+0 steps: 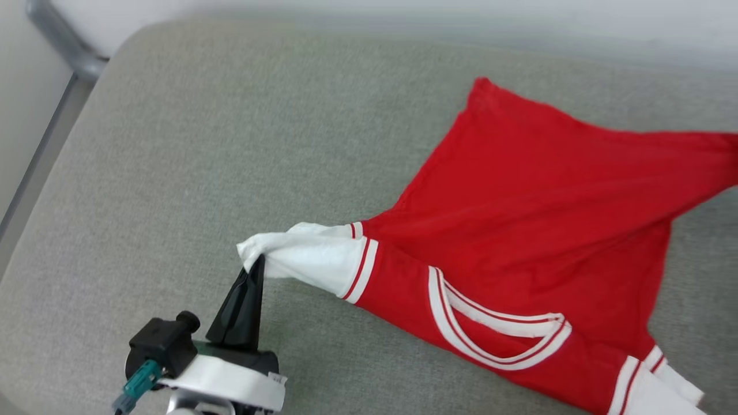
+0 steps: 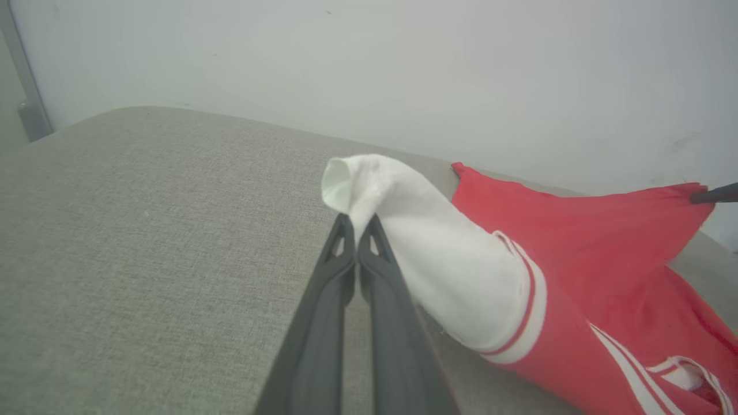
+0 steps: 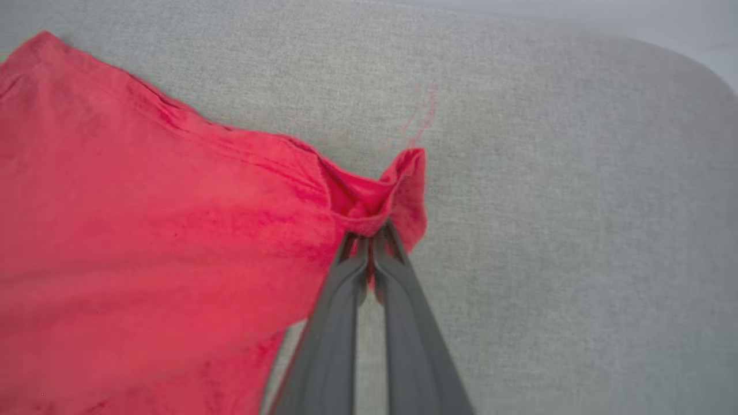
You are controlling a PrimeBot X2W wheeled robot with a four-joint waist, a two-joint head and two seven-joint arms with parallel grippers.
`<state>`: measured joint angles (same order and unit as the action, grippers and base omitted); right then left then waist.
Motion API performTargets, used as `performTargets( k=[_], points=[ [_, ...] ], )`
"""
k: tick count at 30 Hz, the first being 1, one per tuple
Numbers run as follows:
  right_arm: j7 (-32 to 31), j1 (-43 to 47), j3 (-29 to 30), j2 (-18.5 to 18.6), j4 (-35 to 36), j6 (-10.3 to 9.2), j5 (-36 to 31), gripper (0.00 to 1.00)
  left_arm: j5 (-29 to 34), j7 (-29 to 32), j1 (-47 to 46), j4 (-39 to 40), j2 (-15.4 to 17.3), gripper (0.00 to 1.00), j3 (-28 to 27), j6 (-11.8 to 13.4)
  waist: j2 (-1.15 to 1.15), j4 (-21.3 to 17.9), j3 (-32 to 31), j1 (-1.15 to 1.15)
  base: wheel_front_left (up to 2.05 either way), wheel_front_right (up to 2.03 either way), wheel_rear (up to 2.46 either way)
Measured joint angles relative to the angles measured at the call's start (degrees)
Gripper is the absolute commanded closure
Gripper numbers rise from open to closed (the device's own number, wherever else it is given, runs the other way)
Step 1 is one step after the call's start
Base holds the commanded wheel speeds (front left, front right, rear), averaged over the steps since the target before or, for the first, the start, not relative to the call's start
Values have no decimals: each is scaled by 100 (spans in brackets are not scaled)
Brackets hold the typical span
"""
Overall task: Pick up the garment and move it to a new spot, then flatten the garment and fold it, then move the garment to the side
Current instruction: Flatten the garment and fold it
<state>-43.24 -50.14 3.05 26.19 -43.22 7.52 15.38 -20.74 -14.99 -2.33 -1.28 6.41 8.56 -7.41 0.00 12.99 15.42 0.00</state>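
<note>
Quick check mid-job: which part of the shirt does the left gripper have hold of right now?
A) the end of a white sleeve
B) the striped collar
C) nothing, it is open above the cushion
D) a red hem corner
A: in the left wrist view the left gripper has its two fingers pinched together on the open end of the white sleeve of the garment.
</note>
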Motion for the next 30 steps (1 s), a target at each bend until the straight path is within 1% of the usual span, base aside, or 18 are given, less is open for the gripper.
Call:
performTargets(
  k=[3, 6, 9, 12, 16, 20, 25, 26, 27, 30],
  points=[
    [37, 647, -110, 182, 475, 1, 346, 100, -13, 0, 192, -86, 23, 100, -105, 12, 0, -165, -286, 0, 0, 0, 0],
    [54, 1466, -34, 282, 973, 0, 665, 100, -70, 26, 405, -259, 66, 100, -177, 67, 0, -340, -558, 0, 0, 0, 0],
    [44, 2371, 165, 269, 1533, 0, 824, 100, -125, 121, 584, -376, 130, 100, -255, 134, 0, -527, -820, -1, 0, 0, 0],
    [25, 3332, 455, 137, 2053, 1, 933, 100, -181, 224, 751, -472, 189, 100, -270, 140, 0, -732, -1042, -1, 0, 0, 0],
    [-8, 4522, 927, -212, 2721, 1, 971, 100, -223, 305, 900, -582, 242, 100, -274, 143, 0, -958, -1297, -1, 0, 0, 0],
    [-8, 5618, 1425, -814, 3240, 0, 884, 100, -268, 352, 965, -678, 260, 100, -268, 146, 0, -1105, -1489, -1, 0, 0, 0],
    [45, 6495, 1864, -1568, 3719, 0, 686, 100, -299, 382, 1010, -720, 289, 100, -258, 165, 0, -1183, -1572, -2, 0, 0, 0],
    [113, 6550, 1901, -1690, 3790, 0, 677, 58, -316, 383, 1019, -722, 305, 100, -267, 186, 0, -1200, -1565, -1, 0, 0, 0],
    [202, 6568, 1947, -1804, 3854, -1, 700, 0, -316, 403, 1019, -721, 319, 100, -267, 187, 0, -1214, -1558, -1, 0, 0, 0],
    [689, 6519, 1982, -1980, 4038, -1, 799, 0, -321, 433, 1020, -716, 350, 100, -236, 186, 0, -1242, -1526, -1, 0, 0, 0]
  ],
)
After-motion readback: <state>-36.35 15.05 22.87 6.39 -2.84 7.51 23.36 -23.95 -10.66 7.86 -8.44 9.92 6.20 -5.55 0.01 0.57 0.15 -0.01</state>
